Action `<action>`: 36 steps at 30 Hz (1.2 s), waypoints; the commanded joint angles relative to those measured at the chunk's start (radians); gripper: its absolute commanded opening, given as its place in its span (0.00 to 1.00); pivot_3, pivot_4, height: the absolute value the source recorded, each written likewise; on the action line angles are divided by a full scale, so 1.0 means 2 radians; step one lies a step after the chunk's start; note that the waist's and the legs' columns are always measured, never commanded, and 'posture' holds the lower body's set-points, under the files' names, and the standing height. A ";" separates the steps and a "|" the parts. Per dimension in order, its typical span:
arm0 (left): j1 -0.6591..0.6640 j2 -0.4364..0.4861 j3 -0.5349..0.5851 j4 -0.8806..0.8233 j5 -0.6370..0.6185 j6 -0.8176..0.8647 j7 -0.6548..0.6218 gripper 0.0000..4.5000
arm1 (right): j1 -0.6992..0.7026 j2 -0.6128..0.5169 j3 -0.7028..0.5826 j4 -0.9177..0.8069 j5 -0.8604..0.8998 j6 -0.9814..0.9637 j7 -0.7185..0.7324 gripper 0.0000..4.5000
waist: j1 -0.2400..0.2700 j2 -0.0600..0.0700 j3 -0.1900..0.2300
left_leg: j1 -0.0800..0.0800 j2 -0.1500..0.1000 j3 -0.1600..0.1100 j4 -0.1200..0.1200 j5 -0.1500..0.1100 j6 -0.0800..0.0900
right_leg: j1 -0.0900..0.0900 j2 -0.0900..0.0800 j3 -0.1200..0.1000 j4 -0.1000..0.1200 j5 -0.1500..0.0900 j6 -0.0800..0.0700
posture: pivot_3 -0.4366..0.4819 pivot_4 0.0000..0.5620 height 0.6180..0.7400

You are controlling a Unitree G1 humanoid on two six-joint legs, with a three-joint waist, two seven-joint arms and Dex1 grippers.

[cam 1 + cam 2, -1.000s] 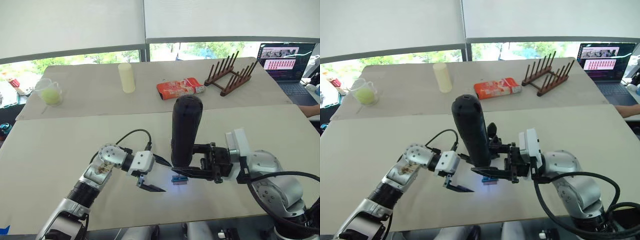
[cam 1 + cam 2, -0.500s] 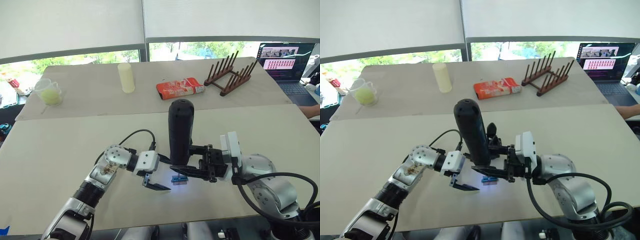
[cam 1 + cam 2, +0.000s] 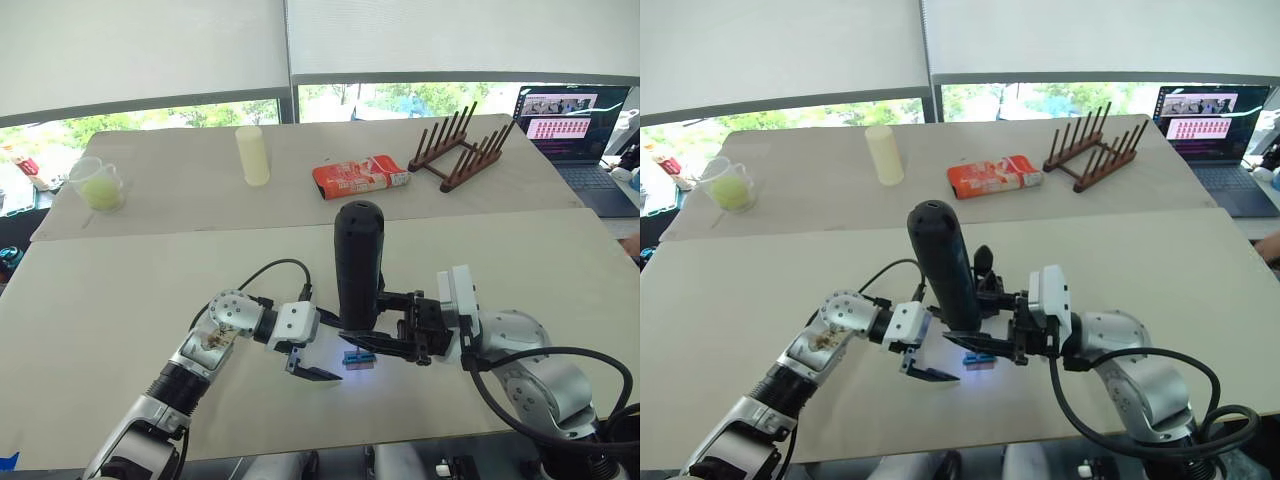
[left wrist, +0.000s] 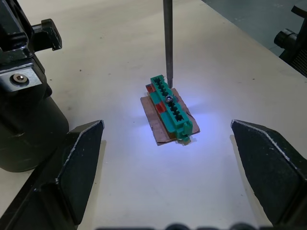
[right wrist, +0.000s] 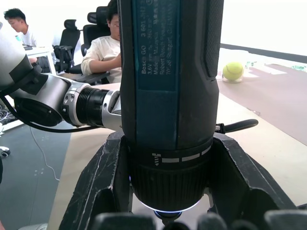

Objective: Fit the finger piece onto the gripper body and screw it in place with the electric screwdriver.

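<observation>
Screwdriver (image 3: pixel 359 262) stands upright in the right gripper (image 3: pixel 385 330), clamped between its fingers at mid-table. Its thin bit (image 4: pixel 167 40) points down, tip just short of the screw in a green block (image 4: pixel 170 107) lit by bluish light. Left gripper (image 3: pixel 309 347), jaws spread wide, sits just left of the block.

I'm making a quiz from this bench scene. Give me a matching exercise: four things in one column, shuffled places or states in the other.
1. electric screwdriver
2. left gripper
3. green block
4. wooden rack

A. far table, near a laptop
B. open, beside the block
C. upright in the right gripper
D. lit, under the metal bit

Pairs: 1-C, 2-B, 3-D, 4-A
</observation>
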 commanded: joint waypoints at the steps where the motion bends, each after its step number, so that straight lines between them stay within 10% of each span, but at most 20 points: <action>1: -0.005 -0.001 -0.003 -0.010 0.000 -0.004 0.002 1.00 | -0.001 0.005 -0.003 -0.017 0.006 -0.022 -0.001 0.42 | 0.000 0.000 0.000 | 0.000 0.000 0.000 0.000 0.000 0.000 | 0.000 0.000 0.000 0.000 0.000 0.000 | 0.48 0.27 1.00; 36: -0.010 -0.001 -0.003 -0.010 -0.002 0.002 0.005 1.00 | 0.004 0.005 0.000 -0.014 -0.004 -0.027 0.005 0.42 | 0.000 0.000 0.000 | 0.000 0.000 0.000 0.000 0.000 0.000 | 0.000 0.000 0.000 0.000 0.000 0.000 | 0.48 0.27 1.00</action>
